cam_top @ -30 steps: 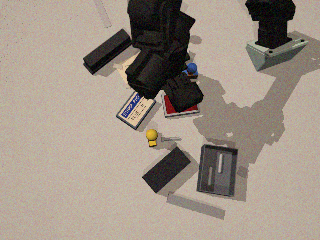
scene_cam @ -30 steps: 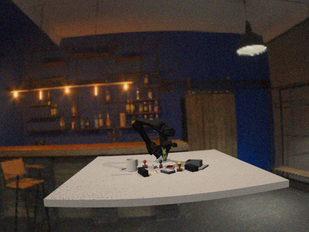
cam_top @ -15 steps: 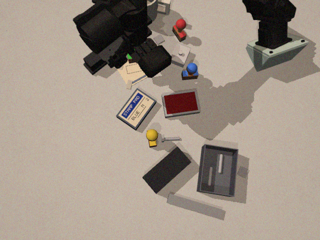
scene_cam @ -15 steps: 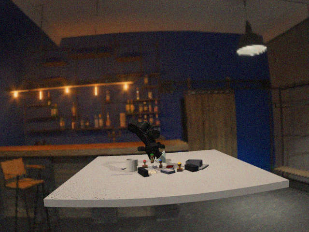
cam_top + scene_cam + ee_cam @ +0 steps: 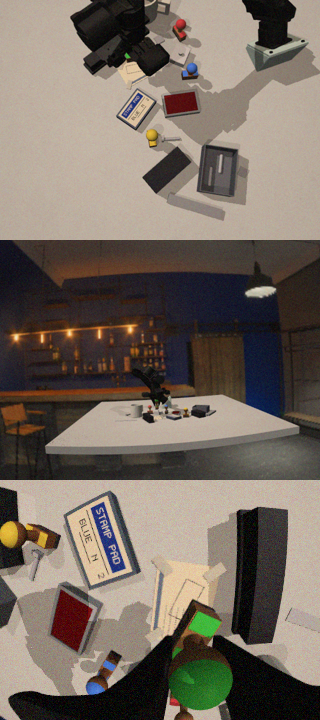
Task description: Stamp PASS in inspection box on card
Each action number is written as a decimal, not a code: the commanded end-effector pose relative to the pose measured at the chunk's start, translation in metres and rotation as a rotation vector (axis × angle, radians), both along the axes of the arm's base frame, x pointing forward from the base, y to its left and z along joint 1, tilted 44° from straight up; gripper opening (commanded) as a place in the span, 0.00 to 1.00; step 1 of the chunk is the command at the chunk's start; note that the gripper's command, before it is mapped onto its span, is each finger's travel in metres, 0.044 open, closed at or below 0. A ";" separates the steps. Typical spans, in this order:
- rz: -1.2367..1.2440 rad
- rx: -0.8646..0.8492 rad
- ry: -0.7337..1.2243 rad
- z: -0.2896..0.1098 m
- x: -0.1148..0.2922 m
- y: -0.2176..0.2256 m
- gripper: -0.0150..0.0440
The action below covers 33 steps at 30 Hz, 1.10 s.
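My gripper (image 5: 130, 55) (image 5: 156, 402) (image 5: 192, 641) is shut on the green stamp (image 5: 156, 401) (image 5: 200, 684), its green knob toward the wrist camera. The stamp is held above the bench, near the card (image 5: 129, 78) (image 5: 171, 574). The card is taped down. In the wrist view the stamp's block overlaps a lower corner of the inspection box (image 5: 195, 583); no print shows in the visible part. The stamp's underside is hidden. The open red pad (image 5: 180, 102) (image 5: 72, 622) lies apart from the card. The stamp's lettering is not readable.
A closed blue stamp pad (image 5: 136, 109) (image 5: 102, 540) lies near the card. Blue (image 5: 191, 68), red (image 5: 180, 24) and yellow (image 5: 151, 134) stamps stand around. A long black object (image 5: 262, 575) is beside the card. A mug (image 5: 136, 411), black block (image 5: 166, 169) and open tray (image 5: 235, 173) stand farther off.
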State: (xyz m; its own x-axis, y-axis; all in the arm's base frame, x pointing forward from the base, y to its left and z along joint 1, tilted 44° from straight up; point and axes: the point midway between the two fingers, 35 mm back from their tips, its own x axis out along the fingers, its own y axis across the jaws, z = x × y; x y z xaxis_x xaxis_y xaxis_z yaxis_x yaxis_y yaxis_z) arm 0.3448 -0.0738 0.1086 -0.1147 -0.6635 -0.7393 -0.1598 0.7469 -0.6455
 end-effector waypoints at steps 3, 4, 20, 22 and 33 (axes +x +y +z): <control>0.004 -0.004 0.002 -0.003 -0.001 -0.004 0.25; 0.004 -0.004 0.002 -0.004 -0.001 -0.004 0.25; 0.004 -0.004 0.002 -0.012 -0.001 -0.011 0.25; 0.004 -0.004 0.001 -0.012 -0.001 -0.012 0.25; 0.005 -0.004 0.001 -0.018 -0.002 -0.017 0.25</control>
State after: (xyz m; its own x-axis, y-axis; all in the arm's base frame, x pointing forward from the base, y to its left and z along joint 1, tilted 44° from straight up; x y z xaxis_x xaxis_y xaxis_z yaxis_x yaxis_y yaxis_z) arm 0.3439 -0.0887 0.0931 -0.1113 -0.6636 -0.7397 -0.1595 0.7466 -0.6458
